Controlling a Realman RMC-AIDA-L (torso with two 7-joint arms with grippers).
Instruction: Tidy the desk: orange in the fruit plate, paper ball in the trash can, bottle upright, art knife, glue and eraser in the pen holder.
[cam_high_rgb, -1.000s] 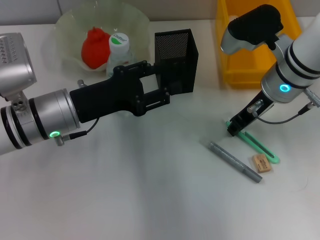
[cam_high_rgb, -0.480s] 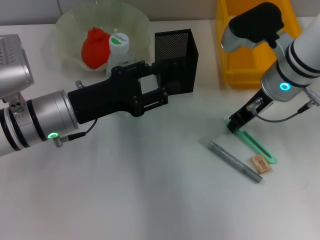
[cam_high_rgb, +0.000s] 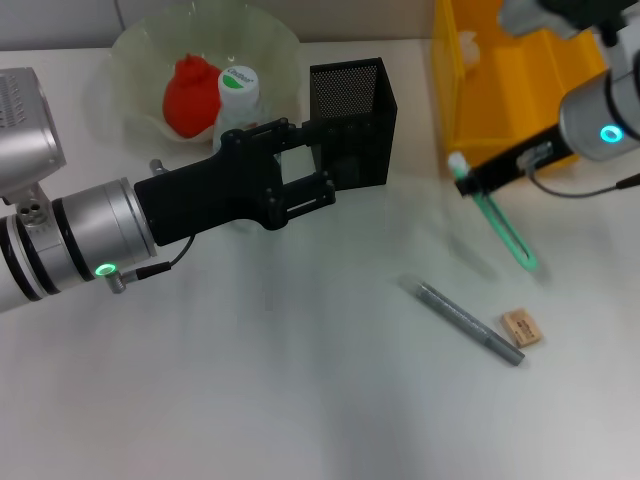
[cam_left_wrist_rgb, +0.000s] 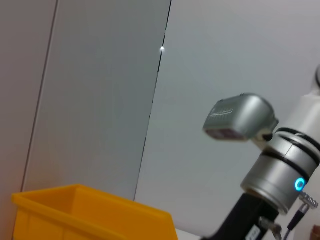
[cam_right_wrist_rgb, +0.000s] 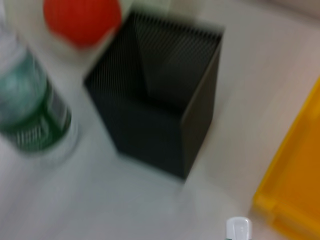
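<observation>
One right gripper (cam_high_rgb: 468, 185) clamping green art knife (cam_high_rgb: 505, 230) | lifted off desk (cam_high_rgb: 300, 380)

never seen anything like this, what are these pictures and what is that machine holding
This is a two-armed robot tidying a white desk. The big picture looks down from its head; the other two come from cameras on its wrists.

The right gripper, near the yellow bin, holds a green art knife by one end, lifted off the desk and hanging at a slant. The left gripper reaches toward the black mesh pen holder; its fingers are partly open.

On the desk lie a grey pen-like stick and a small eraser. Behind the left arm stand a bottle and a glass plate with a red-orange fruit.

The right wrist picture shows the pen holder from above.
</observation>
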